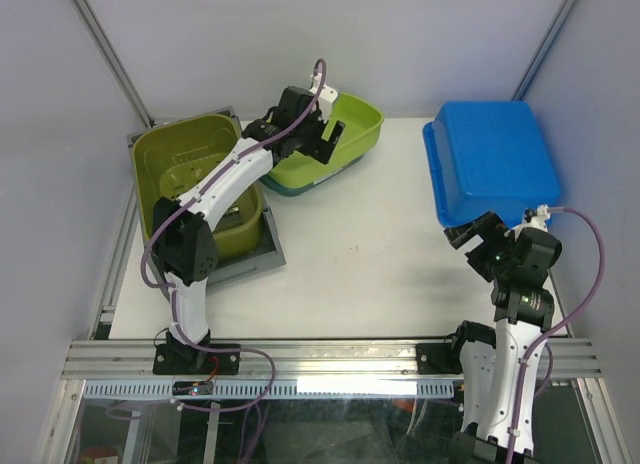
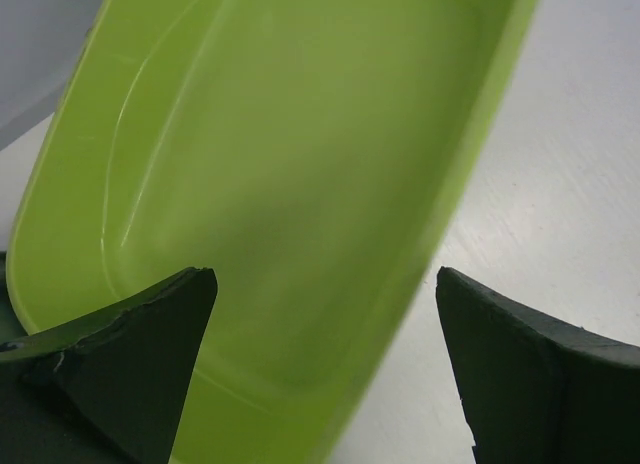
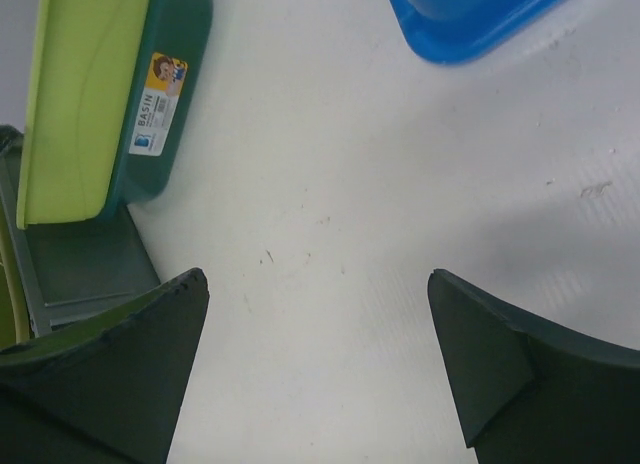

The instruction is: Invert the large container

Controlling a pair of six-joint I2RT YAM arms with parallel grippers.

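Left gripper [image 2: 325,276]: jaws wide apart, empty, straddling the rim of the lime-green plastic basin [image 2: 270,164].
Right gripper [image 3: 318,276]: jaws wide apart, empty, above the bare white table [image 3: 330,184].
Large blue plastic container [image 1: 490,159]: bottom-up at the far right, its near edge just beyond the right gripper.

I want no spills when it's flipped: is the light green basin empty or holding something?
Empty, as far as shown: in the left wrist view the light green basin has a bare inside, nothing in it.
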